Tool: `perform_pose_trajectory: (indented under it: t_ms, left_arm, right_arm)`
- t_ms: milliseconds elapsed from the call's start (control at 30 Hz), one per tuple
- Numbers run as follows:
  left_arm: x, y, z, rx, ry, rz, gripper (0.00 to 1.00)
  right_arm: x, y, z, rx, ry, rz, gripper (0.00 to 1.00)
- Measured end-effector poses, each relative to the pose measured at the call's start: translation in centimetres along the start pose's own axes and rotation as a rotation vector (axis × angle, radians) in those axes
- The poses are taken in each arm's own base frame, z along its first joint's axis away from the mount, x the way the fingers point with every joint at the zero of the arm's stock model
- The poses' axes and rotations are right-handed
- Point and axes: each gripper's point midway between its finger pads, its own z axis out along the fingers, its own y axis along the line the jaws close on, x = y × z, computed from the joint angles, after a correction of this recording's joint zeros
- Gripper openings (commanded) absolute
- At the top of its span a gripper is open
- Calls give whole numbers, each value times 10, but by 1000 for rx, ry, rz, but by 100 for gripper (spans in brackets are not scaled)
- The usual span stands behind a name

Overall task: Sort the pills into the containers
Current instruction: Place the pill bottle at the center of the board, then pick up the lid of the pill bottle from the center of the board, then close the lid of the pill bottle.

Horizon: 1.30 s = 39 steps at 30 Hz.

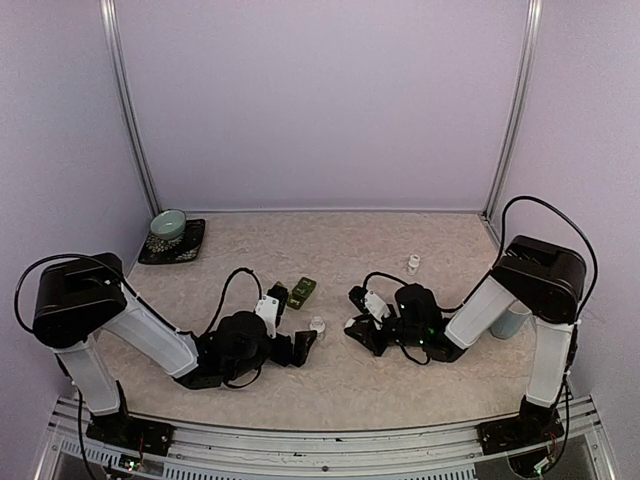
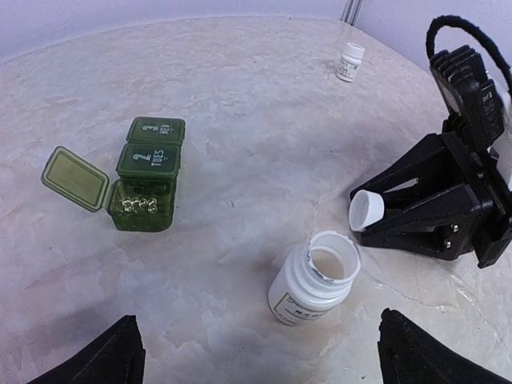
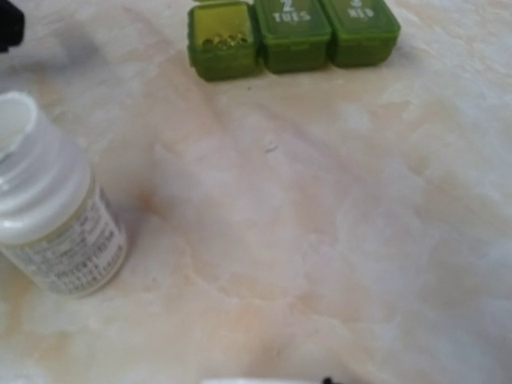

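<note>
The dark green three-compartment plastic pill organiser [image 2: 148,172] sits on the marbled beige table [image 2: 240,104]. Its first lid is up over small pale pills [image 2: 138,205]; the other two lids are down. The uncapped white plastic pill bottle [image 2: 314,278] stands just ahead of the left end effector [image 2: 258,352], whose fingers are spread wide. The right end effector [image 2: 376,214] pinches the white round cap [image 2: 364,206]. Closing squarely on the bottle's body, below the neck, should avoid tipping it.

On the middle lid [image 2: 150,158] of the green pill organizer [image 2: 144,210]: "2" over "TUES", in pale print. On the end lid [image 2: 157,129] next to it: "3" over "WED", the word blurred in both wrist views. On the label of the open white bottle [image 2: 308,288]: fine dark print, too small to read.
</note>
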Motion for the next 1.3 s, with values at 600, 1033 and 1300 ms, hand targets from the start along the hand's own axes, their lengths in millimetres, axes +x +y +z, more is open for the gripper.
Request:
perform_pose_trajectory:
  t_ms: [600, 1033, 1300]
  left_arm:
    - [-36, 33, -21, -41, -86, -177, 99]
    - [-19, 43, 3, -107, -3, -252, 99]
    - [0, 44, 15, -116, 47, -272, 99]
  right_arm:
    - [-83, 25, -6, -83, 112, -179, 24]
    - [-84, 47, -2, -166, 335, -314, 27]
    - [-62, 55, -4, -206, 438, -351, 27]
